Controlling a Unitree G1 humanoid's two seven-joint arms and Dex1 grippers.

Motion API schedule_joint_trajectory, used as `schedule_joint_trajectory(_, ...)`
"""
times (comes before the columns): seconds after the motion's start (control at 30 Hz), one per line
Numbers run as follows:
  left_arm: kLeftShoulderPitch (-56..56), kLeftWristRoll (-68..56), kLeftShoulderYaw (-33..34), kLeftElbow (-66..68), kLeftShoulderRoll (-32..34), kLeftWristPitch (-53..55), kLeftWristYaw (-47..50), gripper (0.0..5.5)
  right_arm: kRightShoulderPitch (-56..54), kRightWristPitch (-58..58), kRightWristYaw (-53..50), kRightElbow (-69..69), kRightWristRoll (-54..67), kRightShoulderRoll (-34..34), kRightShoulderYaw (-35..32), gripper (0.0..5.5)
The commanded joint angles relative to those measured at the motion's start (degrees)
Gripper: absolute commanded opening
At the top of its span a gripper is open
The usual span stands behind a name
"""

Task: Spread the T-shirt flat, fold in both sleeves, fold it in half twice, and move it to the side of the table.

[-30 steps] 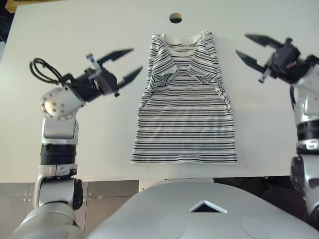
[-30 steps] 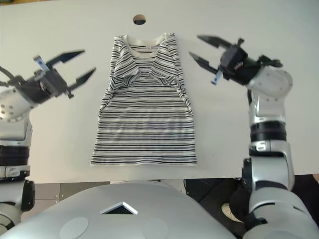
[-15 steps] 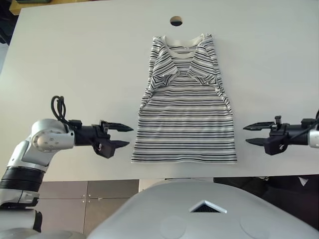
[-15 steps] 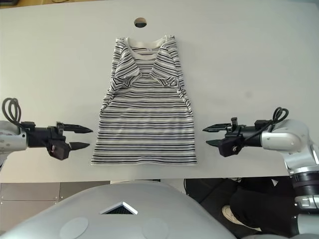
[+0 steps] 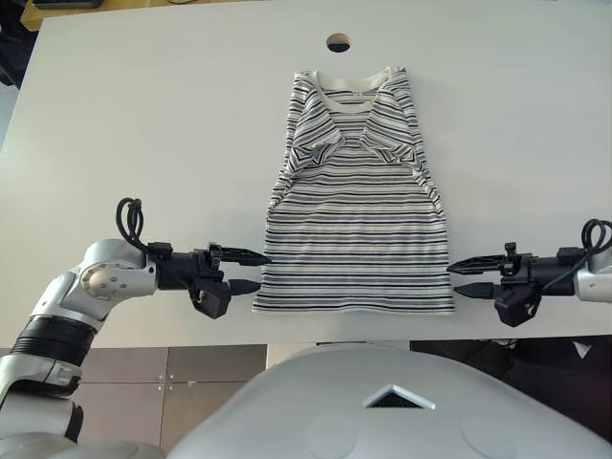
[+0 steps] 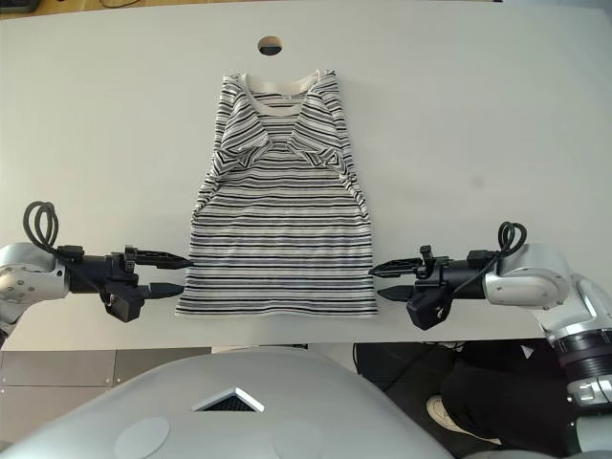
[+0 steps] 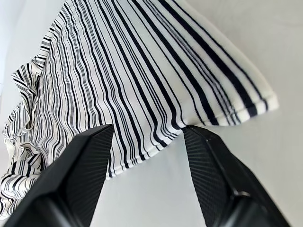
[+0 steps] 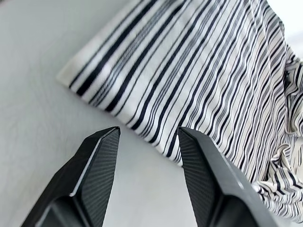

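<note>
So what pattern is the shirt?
Dark and white stripes on the shirt, clearest in the left wrist view.

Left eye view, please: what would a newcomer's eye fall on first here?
The striped T-shirt lies in the middle of the white table, sleeves folded in across the chest. The left gripper and right gripper flank its lower side edges, low over the tabletop, jaws open.

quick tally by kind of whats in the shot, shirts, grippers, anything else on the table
T-shirt, striped: 1
Grippers: 2 (left gripper, right gripper, both with jaws open at the shirt's bottom corners)
Table: 1
Hole in the table top: 1
Total: 5
</note>
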Motion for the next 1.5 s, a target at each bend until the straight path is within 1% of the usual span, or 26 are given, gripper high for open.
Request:
schedule_joint_trajectory(0.03,1.84,7.86,-6.13,3.66,-1.96,2.78,-1.88,2.74,2.37,1.28,1.18,0.06,-4.8,0.34,4.62,2.27)
schedule_joint_trajectory(0.17,1.98,7.84,-8.05,3.73,-2.09,3.31,-1.61,2.11,2.1,1.97,1.02,-1.51,-4.21,-0.11,6.23,2.31)
schedule_joint_trajectory(0.2,1.94,7.88,-8.46,3.85,-2.05,3.34,-1.52,1.84,1.96,2.2,0.92,-1.78,-4.1,-0.2,6.5,2.31)
schedule_joint_trajectory(0.23,1.88,7.88,-8.82,3.95,-1.97,3.36,-1.41,1.75,1.82,2.4,0.85,-1.97,-4.0,-0.3,6.77,2.31)
schedule_joint_trajectory(0.3,1.81,7.99,-9.37,4.1,-1.79,3.31,-1.24,1.42,1.47,2.9,0.96,-2.38,-3.6,-0.43,7.19,2.01)
schedule_joint_trajectory(0.33,1.73,8.18,-9.56,4.14,-1.7,3.21,-1.12,1.2,1.32,3.1,1.03,-2.6,-3.4,-0.5,7.41,1.75)
schedule_joint_trajectory(0.47,1.36,8.65,-10.26,4.43,-1.45,2.92,-0.58,0.54,0.96,3.91,1.03,-3.12,-2.98,-0.87,8.19,1.05)
schedule_joint_trajectory(0.5,1.28,8.61,-10.42,4.49,-1.39,2.96,-0.53,0.43,0.95,4.1,1.0,-3.14,-2.97,-0.95,8.33,0.93)
schedule_joint_trajectory(0.53,1.19,8.63,-10.57,4.54,-1.35,2.97,-0.48,0.14,0.93,4.22,0.91,-3.15,-2.98,-1.01,8.45,0.61)
schedule_joint_trajectory(0.57,1.11,8.63,-10.69,4.57,-1.32,2.95,-0.44,0.11,0.91,4.27,0.8,-3.13,-3.02,-1.06,8.56,0.55)
schedule_joint_trajectory(0.6,1.02,8.54,-10.81,4.61,-1.32,2.89,-0.4,0.1,0.73,4.19,0.66,-2.91,-3.16,-0.96,8.73,0.27)
schedule_joint_trajectory(0.63,0.93,8.51,-10.91,4.63,-1.31,2.8,-0.36,0.1,0.59,4.07,0.49,-2.68,-3.31,-0.86,8.86,0.12)
schedule_joint_trajectory(0.77,0.57,7.38,-11.62,4.16,-1.02,2.83,-0.54,0.1,0.33,3.94,-0.04,-2.24,-3.64,-0.49,9.24,0.12)
schedule_joint_trajectory(0.83,0.87,1.99,-12.27,1.59,-0.42,5.33,-2.16,0.1,1.09,7.46,1.14,-3.71,0.93,-0.86,9.6,0.12)
schedule_joint_trajectory(0.87,1.07,-1.22,-12.6,-0.15,0.02,7.21,-3.14,0.1,1.86,10.99,2.4,-5.56,5.36,-1.41,9.89,0.12)
schedule_joint_trajectory(0.93,2.15,-15.66,-13.56,-10.26,3.47,19.75,-8.45,0.1,4.91,27.33,7.94,-15.27,24.91,-6.0,10.38,0.12)
schedule_joint_trajectory(1.0,3.06,-30.28,-13.59,-20.74,8.62,32.77,-14.45,0.1,5.99,39.98,13.63,-23.12,42.98,-11.29,8.04,0.12)
schedule_joint_trajectory(1.07,4.13,-38.28,-12.71,-26.43,12.24,41.11,-19.16,0.1,5.82,46.52,17.96,-24.25,52.56,-13.0,3.91,0.12)
schedule_joint_trajectory(1.17,5.34,-43.33,-10.33,-29.68,14.4,46.9,-22.68,0.1,7.25,52.08,21.9,-24.26,58.86,-13.98,0.29,0.12)
schedule_joint_trajectory(1.23,5.85,-46.03,-7.89,-30.76,14.19,49.73,-23.68,0.1,8.81,55.24,23.99,-25.57,61.08,-13.83,-2.05,0.12)
schedule_joint_trajectory(1.37,7.68,-50.71,-1.88,-29.99,10.9,52.53,-24.35,0.1,11.14,59.63,25.37,-27.62,62.89,-11.19,-6.72,0.12)
schedule_joint_trajectory(1.4,7.86,-51.4,-0.48,-30.05,9.97,53.12,-24.25,0.1,10.79,60.12,24.96,-27.57,62.32,-9.85,-7.6,0.12)
schedule_joint_trajectory(1.5,4.68,-50.88,4.22,-26.54,3.66,53.61,-20.94,0.1,5.72,60.3,19.69,-24.67,58.0,-2.95,-9.42,0.12)
